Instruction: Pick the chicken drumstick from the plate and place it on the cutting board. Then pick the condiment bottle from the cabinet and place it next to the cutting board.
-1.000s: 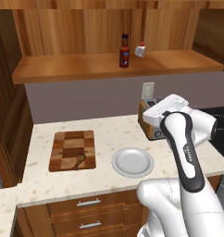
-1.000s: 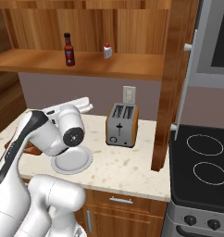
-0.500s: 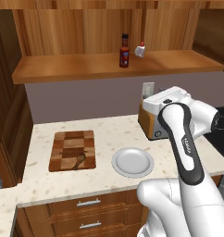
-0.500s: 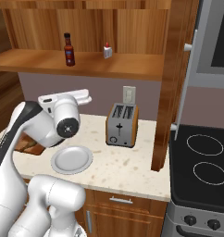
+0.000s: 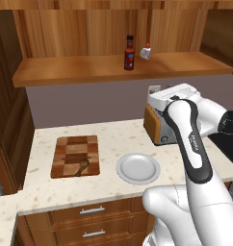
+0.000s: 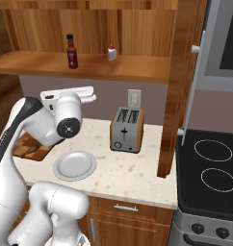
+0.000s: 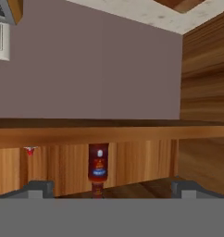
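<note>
The chicken drumstick (image 5: 80,166) lies on the checkered cutting board (image 5: 75,149) at the left of the counter. To the board's right sits the round plate (image 5: 137,168), with nothing on it. The condiment bottle (image 5: 129,53) stands upright on the open wooden cabinet shelf (image 5: 80,69). My gripper (image 7: 111,189) is open, nothing between its fingertips (image 7: 40,187). It hangs above the counter, below shelf height, facing the back wall. The hand view is rolled over, so the bottle (image 7: 98,169) appears upside down, far off between the fingertips. The bottle (image 6: 72,52) is above and behind my hand.
A small white object with a red tip (image 5: 146,52) stands just right of the bottle. A toaster (image 6: 126,129) sits against the wall under a socket. A tall wooden panel (image 6: 176,86) and a stove (image 6: 214,163) lie to the right. Drawers (image 5: 92,210) run below the counter.
My arm has risen from over the plate towards the shelf, and the hand now sits higher. The gripper stays open. The drumstick and bottle have not moved.
</note>
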Robot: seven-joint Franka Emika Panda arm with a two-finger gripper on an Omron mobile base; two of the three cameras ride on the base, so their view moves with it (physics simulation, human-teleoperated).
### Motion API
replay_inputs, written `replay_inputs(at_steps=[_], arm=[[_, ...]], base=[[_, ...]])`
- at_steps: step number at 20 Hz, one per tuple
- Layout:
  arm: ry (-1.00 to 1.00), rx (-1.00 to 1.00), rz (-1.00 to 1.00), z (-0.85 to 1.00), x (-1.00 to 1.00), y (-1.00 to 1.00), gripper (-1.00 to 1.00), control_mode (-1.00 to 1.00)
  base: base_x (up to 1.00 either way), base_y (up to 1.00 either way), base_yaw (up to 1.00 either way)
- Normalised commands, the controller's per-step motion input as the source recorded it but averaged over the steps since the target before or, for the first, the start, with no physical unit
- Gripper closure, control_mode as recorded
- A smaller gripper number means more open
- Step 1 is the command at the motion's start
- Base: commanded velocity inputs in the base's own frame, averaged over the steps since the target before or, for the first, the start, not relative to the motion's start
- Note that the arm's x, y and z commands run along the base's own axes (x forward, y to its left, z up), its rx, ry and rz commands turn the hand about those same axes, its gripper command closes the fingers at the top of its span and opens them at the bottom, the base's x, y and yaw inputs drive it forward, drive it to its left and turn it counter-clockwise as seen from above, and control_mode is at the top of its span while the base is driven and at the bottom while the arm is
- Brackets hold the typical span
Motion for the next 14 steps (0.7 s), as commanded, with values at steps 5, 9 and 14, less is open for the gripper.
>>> replay_inputs(at_steps=[5,9,14], arm=[[0.00,0.07,-0.06,0.32,0.00,0.00,-1.00,-1.00],[0.00,0.05,-0.06,0.29,0.00,0.00,-1.00,-1.00],[0.00,0.04,-0.06,0.30,0.00,0.00,-1.00,-1.00]], base=[[0.00,0.00,0.00],[0.00,0.00,0.00],[0.00,0.00,0.00]])
